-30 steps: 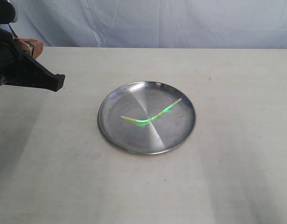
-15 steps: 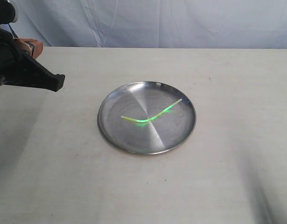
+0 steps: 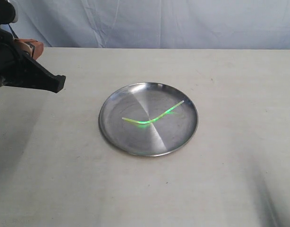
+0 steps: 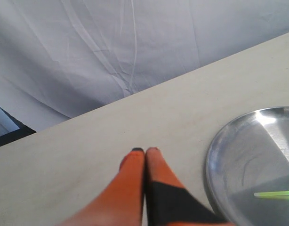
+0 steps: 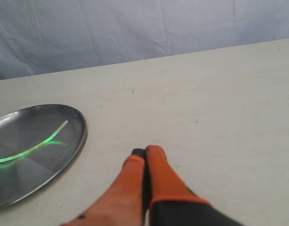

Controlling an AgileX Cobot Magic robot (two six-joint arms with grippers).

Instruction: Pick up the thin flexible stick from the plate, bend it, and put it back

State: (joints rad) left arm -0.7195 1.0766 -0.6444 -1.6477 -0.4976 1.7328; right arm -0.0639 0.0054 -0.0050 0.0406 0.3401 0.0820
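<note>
Thin flexible stick (image 3: 145, 122) lies inside the plate (image 3: 135, 142), across its middle, bent in a shallow V, glowing pale yellow-green against the brushed grey steel. The plate sits flat on a matte cream table (image 3: 220, 179), and a creased pale grey-blue cloth backdrop (image 3: 159, 23) hangs past the table edge behind the plate. Left gripper (image 4: 144, 150) and right gripper (image 5: 145, 151) each hang high above the table, well away from the plate, orange fingers pressed together.
</note>
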